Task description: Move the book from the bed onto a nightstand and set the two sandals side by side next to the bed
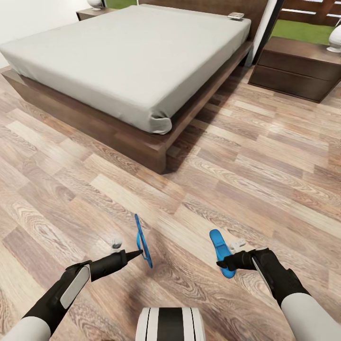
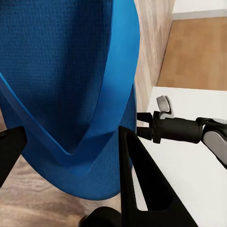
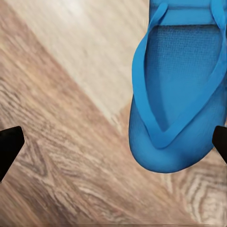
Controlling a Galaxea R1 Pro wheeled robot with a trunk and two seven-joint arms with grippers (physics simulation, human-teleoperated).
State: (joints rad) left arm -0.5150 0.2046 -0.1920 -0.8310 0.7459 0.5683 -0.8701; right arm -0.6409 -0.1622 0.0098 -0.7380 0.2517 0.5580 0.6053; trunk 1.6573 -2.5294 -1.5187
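One blue sandal (image 1: 141, 240) stands on edge just above the wood floor, and my left gripper (image 1: 138, 255) is shut on its near end. In the left wrist view that sandal (image 2: 61, 71) spans the space between the black fingers (image 2: 142, 184). The other sandal (image 1: 220, 248) lies flat on the floor with its straps up. My right gripper (image 1: 226, 263) hovers open over its near end; the right wrist view shows the sandal (image 3: 182, 94) off to one side between widely spread fingertips (image 3: 9, 146). The book (image 1: 235, 15) lies on the bed (image 1: 128, 57) near the headboard.
A dark nightstand (image 1: 296, 64) stands right of the bed with a white lamp base on it. The second nightstand (image 1: 91, 13) is at the far left corner. Open plank floor (image 1: 246, 161) runs along the bed's right side. My trunk (image 1: 170, 324) shows at the bottom.
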